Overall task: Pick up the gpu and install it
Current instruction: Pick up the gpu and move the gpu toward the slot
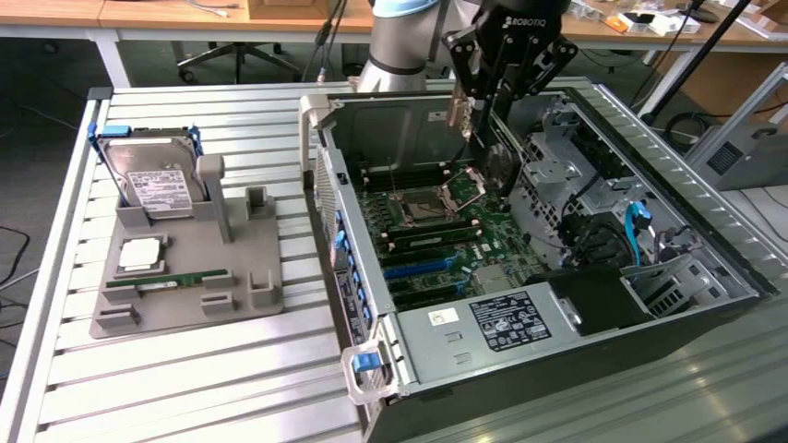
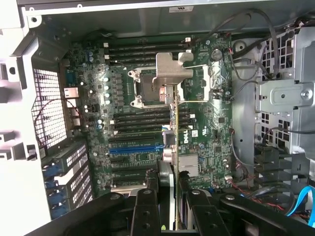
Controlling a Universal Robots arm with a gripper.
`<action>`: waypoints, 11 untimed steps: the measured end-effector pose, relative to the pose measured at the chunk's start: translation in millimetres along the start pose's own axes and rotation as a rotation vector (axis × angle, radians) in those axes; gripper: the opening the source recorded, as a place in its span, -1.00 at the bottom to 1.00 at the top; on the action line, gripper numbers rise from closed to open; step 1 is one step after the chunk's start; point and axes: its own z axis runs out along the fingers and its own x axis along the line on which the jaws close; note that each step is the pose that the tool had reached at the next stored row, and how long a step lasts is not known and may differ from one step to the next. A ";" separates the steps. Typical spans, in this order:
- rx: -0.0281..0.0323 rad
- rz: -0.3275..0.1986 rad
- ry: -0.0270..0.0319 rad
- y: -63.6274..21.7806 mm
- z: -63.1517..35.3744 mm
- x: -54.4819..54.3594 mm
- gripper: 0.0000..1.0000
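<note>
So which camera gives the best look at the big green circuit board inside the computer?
The wrist view: it looks straight down on the circuit board, all its slots visible. The exterior view shows the circuit board at a slant, deep in the case.

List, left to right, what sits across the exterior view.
Silver hard drive with white label → grey upright post of the plastic holder → pale near wall of the open black computer case → thin dark gpu card held edge-on in the black gripper → blue cable.
</note>
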 end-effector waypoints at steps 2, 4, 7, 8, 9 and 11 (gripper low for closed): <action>0.0007 0.000 -0.0001 0.1 0.1 -0.9 -0.47; 0.0013 0.000 -0.0001 0.1 0.1 -1.7 -0.47; 0.0021 0.000 -0.0002 0.2 0.2 -2.7 -0.47; 0.0024 0.000 -0.0002 0.2 0.3 -3.2 -0.47; 0.0026 0.000 -0.0003 0.3 0.4 -3.5 -0.47; 0.0032 0.000 -0.0002 0.3 0.4 -4.4 -0.47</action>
